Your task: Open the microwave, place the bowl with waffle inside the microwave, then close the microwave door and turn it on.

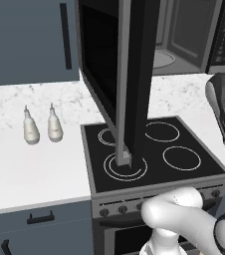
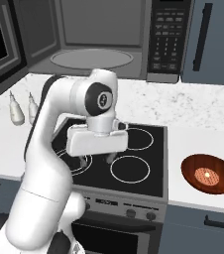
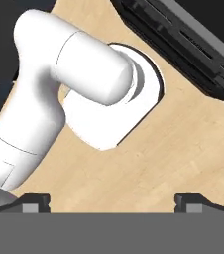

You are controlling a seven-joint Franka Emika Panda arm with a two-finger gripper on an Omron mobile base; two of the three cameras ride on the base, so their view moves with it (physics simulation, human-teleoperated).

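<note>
Door (image 1: 134,74) swung open on the microwave (image 2: 104,39), jaws wide and empty over the floor in front of the stove, so next likely reaching right to the bowl (image 2: 209,173) on the bench (image 2: 203,119).

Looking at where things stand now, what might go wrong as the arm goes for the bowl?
1. The microwave door stands swung wide over the stovetop; a swinging arm might clip it.
2. The bowl sits near the counter's front edge, right of the stove; a nudge could push it off.
3. The gripper hangs open over the floor in front of the stove, away from the bowl, so the reach is long.
</note>
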